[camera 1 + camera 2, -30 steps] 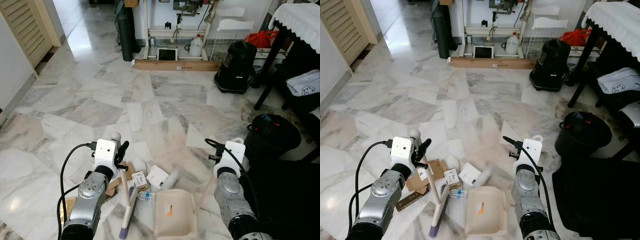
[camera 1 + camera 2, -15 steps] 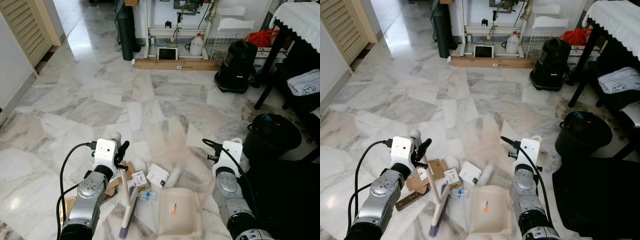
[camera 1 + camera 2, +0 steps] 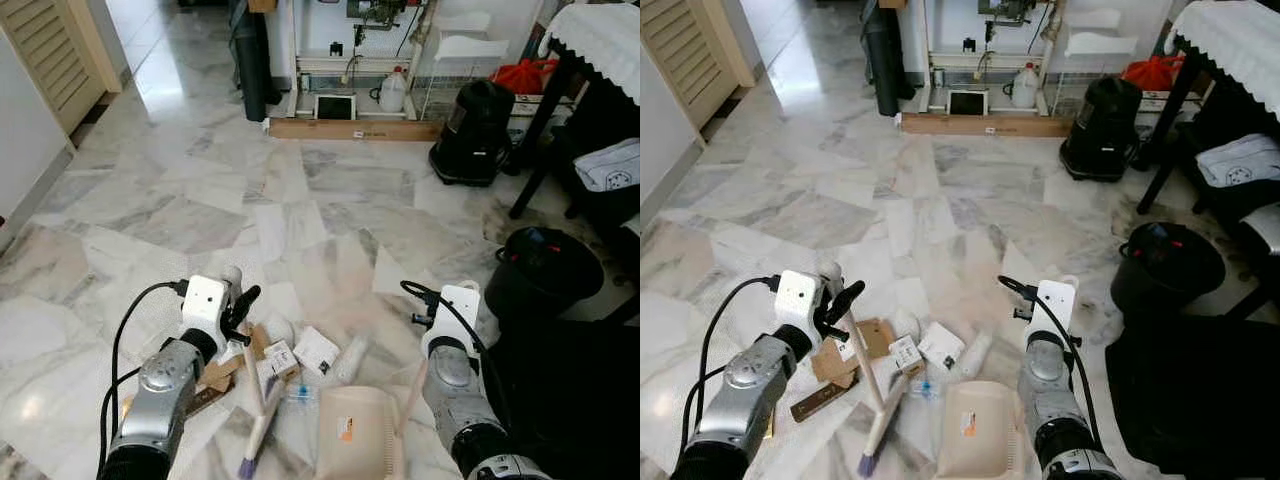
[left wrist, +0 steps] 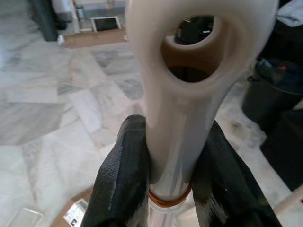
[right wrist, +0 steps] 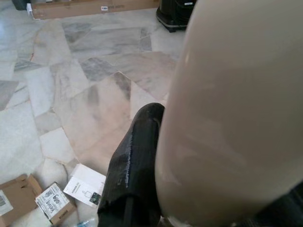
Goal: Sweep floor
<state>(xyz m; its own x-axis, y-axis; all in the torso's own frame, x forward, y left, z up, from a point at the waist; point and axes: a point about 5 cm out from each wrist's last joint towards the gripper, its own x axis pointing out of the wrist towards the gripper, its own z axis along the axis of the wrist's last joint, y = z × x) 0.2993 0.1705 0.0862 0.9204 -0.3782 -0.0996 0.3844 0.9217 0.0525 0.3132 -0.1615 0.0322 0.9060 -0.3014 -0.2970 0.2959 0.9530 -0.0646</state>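
Evidently the marble floor carries a loose heap of litter just ahead of the robot. The cream dustpan lies flat beside that heap, mouth towards it, so debris can be pushed in; the right gripper is clenched on its handle. The broom slants, handle top by the left gripper, which grasps it, bristles down and nearer the robot. Small cardboard boxes lie just beside it.

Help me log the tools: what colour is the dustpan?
Cream, with a small orange label: the dustpan shows best in the right eye view.
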